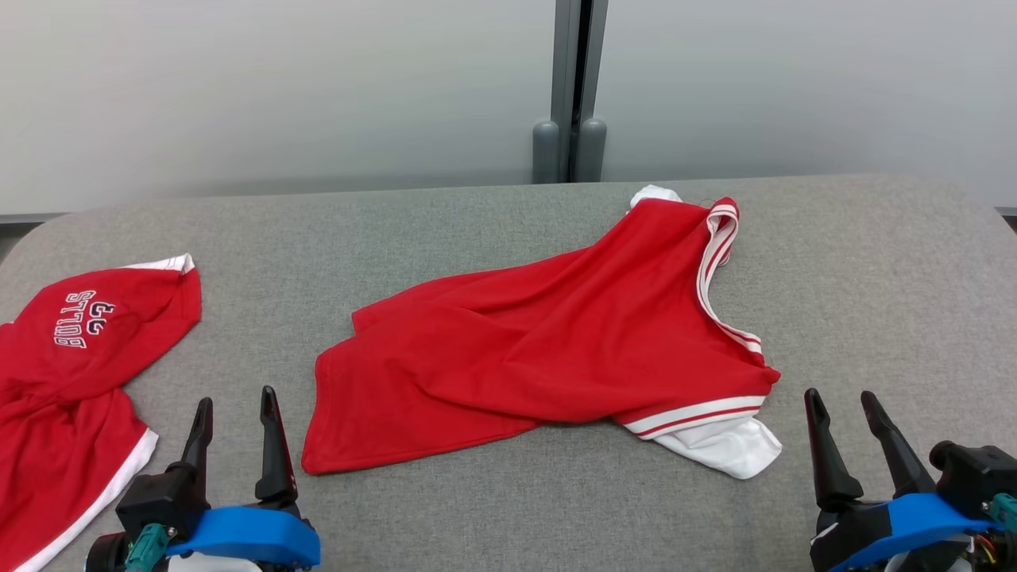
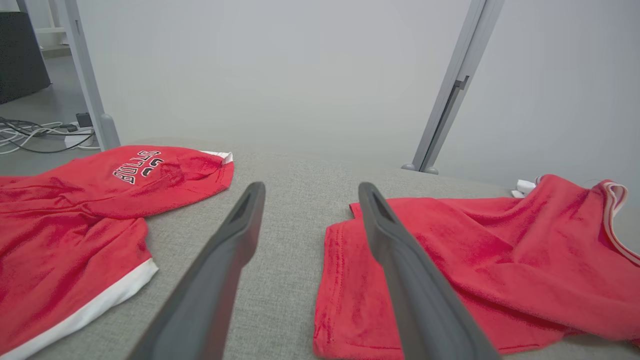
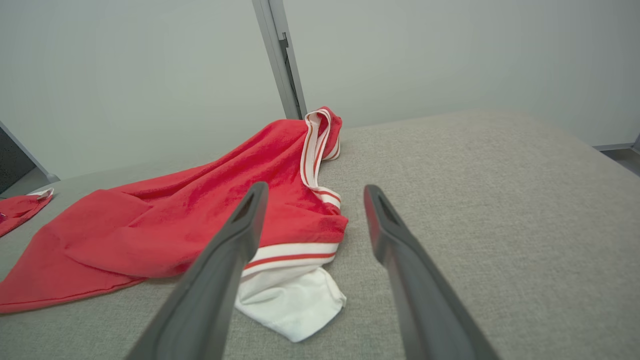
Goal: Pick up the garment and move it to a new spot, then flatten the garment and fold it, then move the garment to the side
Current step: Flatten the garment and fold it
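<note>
Plainly left end effector [image 1: 237, 396], right end effector [image 1: 840, 392] gape empty beside garment [image 1: 540, 349]; left wrist view adds cables [image 2: 30, 136].

There are two red garments: the middle garment [image 1: 540, 349], trimmed in white, and the left garment [image 1: 71, 373], printed with lettering. One grey counter [image 1: 874, 262] carries both. Two claws show, the left claw [image 1: 236, 397] and the right claw [image 1: 839, 395], each with two dark fingers [image 1: 274, 445]. Two grey posts [image 1: 564, 79] stand behind.
</note>
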Robot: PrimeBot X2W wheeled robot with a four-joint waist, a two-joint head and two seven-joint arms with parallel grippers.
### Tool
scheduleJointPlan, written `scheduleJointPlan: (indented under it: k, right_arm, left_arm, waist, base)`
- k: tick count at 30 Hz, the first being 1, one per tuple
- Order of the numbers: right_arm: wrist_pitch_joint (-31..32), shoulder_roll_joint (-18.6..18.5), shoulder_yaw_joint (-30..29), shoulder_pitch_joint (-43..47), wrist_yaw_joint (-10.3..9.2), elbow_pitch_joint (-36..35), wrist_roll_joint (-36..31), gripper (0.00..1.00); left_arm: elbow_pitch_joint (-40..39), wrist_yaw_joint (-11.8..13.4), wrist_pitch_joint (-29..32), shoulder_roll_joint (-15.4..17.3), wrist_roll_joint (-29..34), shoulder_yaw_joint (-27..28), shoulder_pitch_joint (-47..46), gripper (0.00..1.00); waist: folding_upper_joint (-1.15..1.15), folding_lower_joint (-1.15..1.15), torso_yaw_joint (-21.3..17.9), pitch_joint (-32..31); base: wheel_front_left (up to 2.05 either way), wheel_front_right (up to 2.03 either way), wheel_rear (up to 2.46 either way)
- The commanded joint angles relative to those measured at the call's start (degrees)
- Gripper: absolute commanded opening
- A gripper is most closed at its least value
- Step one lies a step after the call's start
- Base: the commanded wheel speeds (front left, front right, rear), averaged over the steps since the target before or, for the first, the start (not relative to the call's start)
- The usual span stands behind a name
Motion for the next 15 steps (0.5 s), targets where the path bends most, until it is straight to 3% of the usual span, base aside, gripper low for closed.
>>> scheduleJointPlan:
  k: [1, 7, 15]
  right_arm:
    - [0.34, -0.17, -0.14, 0.59, 0.03, 0.02, 0.36, 1.0]
    - [0.87, -0.17, -0.88, 1.35, 0.03, 0.42, 0.74, 1.0]
    - [3.29, -0.15, -0.92, 0.76, 0.03, 2.2, 1.38, 1.0]
  left_arm:
    - [-0.77, -0.31, -0.32, 0.08, 0.68, 0.58, 0.51, 1.0]
    - [-4.84, -2.48, -0.39, -0.41, 4.56, 2.31, 2.36, 1.0]
    - [-2.44, -4.51, -0.41, -1.18, 6.88, 2.49, 3.48, 1.0]
  waist:
    - [0.0, 0.01, 0.02, -0.35]
    - [0.0, 0.01, 0.03, -1.42]
    - [0.0, 0.01, -0.32, -1.25]
  base:
    - [0.0, 0.0, 0.0]
    - [0.0, 0.0, 0.0]
    - [0.0, 0.0, 0.0]
